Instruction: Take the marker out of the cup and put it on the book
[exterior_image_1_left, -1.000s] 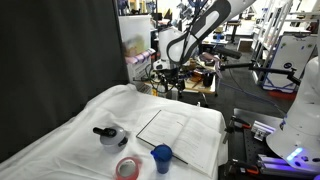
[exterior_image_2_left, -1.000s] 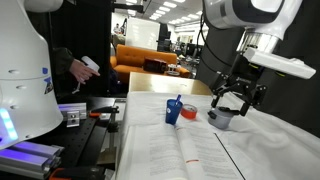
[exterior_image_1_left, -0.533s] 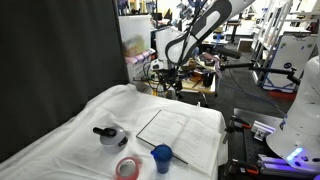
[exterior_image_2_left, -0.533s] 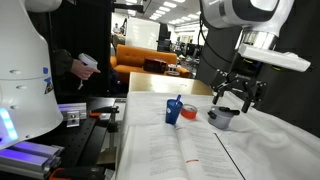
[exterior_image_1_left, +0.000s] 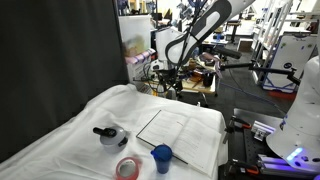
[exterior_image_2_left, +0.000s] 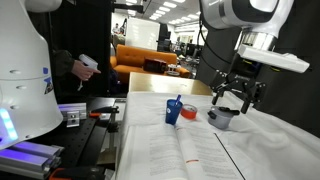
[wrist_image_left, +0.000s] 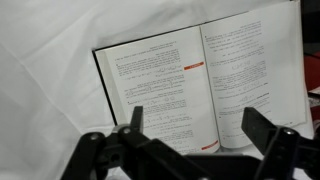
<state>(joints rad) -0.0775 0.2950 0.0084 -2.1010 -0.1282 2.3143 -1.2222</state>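
Observation:
The blue cup (exterior_image_2_left: 174, 112) stands on the white cloth beside the open book (exterior_image_2_left: 185, 150), with the slim marker (exterior_image_2_left: 179, 101) sticking up out of it. In an exterior view the cup (exterior_image_1_left: 162, 157) sits near the table's front edge, next to the book (exterior_image_1_left: 182, 127). My gripper (exterior_image_2_left: 233, 97) hangs open above the open book, well clear of the cup. In the wrist view the gripper (wrist_image_left: 198, 126) holds nothing between its black fingers (wrist_image_left: 136, 121), and the book (wrist_image_left: 190, 80) lies spread below. Cup and marker are out of the wrist view.
A grey round pot with a black top (exterior_image_1_left: 108, 135) and a pink-red tape ring (exterior_image_1_left: 127, 167) lie on the cloth near the cup. In an exterior view the tape ring (exterior_image_2_left: 190, 115) lies a short way from the cup. Lab furniture and my own white base (exterior_image_2_left: 25, 90) surround the table.
The gripper has shifted slightly sideways above the book over the last second, then held still. Its jaws stay wide and nothing on the table has moved.

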